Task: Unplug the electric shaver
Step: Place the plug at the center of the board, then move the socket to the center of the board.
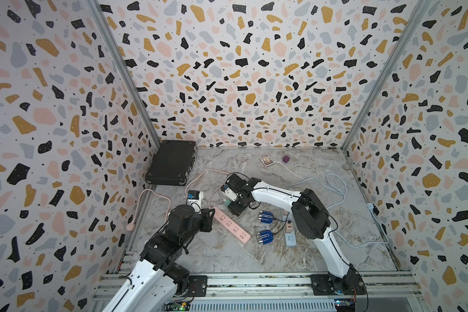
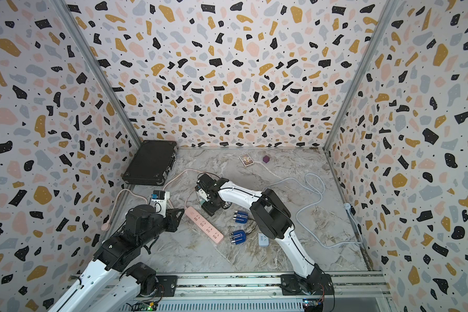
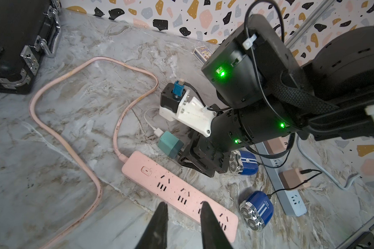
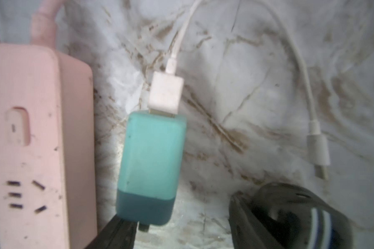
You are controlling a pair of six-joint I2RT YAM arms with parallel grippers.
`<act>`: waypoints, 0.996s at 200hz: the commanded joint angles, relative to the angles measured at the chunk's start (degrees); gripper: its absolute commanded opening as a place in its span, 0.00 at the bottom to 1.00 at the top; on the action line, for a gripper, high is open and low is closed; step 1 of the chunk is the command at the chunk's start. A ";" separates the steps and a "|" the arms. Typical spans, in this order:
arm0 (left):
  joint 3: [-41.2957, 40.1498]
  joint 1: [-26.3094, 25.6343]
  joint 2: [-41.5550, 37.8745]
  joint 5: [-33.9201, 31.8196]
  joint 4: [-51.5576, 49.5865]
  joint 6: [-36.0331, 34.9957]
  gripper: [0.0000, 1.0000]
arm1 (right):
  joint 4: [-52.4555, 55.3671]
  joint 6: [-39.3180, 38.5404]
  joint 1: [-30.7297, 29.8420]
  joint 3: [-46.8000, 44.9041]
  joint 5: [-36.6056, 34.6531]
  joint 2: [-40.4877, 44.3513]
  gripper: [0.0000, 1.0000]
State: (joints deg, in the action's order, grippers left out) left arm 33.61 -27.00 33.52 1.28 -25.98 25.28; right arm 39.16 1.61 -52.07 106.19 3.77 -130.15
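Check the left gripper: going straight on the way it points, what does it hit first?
Likely the pink power strip: the left gripper points at its socket face, jaws apart, with nothing in between. The gap to it is unclear from this view.

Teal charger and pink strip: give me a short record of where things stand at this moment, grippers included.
teal charger: not in the pink power strip; lying on the table beside it
white cable: plugged into the charger, far end loose
right gripper: open, at the charger
left gripper: open, over the pink strip
blue shavers: two, beside the grey strip, black cables attached
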 commanded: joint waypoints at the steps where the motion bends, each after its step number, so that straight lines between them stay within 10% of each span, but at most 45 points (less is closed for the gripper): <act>1: 2.52 0.37 0.47 -0.04 -0.22 -0.64 0.41 | 0.13 -0.92 0.14 2.79 -1.21 5.08 0.68; 85: 17.01 0.64 6.58 -0.80 -11.29 -3.78 0.69 | -0.88 -0.51 -5.19 -16.03 0.56 20.40 0.69; 199: 19.87 1.91 3.79 -2.77 -12.92 -4.39 0.92 | -0.50 3.23 -12.26 -15.50 -2.28 12.47 0.72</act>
State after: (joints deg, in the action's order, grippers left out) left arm 52.86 -25.39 38.04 -1.02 -39.29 21.61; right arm 37.47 4.05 -63.86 88.38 2.90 -116.49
